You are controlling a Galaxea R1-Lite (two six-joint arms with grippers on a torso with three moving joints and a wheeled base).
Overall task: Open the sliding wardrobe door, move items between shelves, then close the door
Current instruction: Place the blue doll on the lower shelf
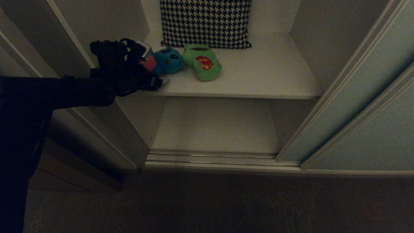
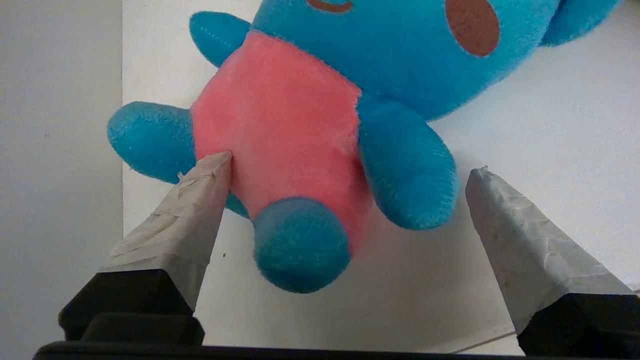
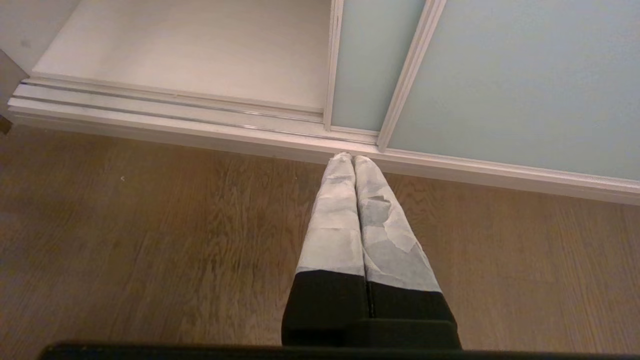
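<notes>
The door (image 1: 362,106) stands slid to the right, so the wardrobe is open and the step in hand is, by my reading, the moving of toys between shelves. The left gripper (image 2: 350,172) sits at the left end of the upper shelf (image 1: 265,74) with its jaws spread wide around the lower body of the blue toy (image 2: 300,125), holding nothing. One fingertip (image 2: 215,167) touches the edge of the pink belly; the other stands apart from the toy's arm on the opposite side. The blue toy lies on its back at the left of that shelf, the frog (image 1: 202,63) just right of it and touching or nearly so, the cushion (image 1: 205,22) behind both at the far wall. The lower shelf (image 1: 213,126) holds nothing in view. Whether the toy is about to be gripped or was just set down cannot be told; a grasp would call for closing squarely on the belly. The right gripper (image 3: 354,159) hangs parked over the floor (image 3: 150,240) near the door track, fingers pressed together.
</notes>
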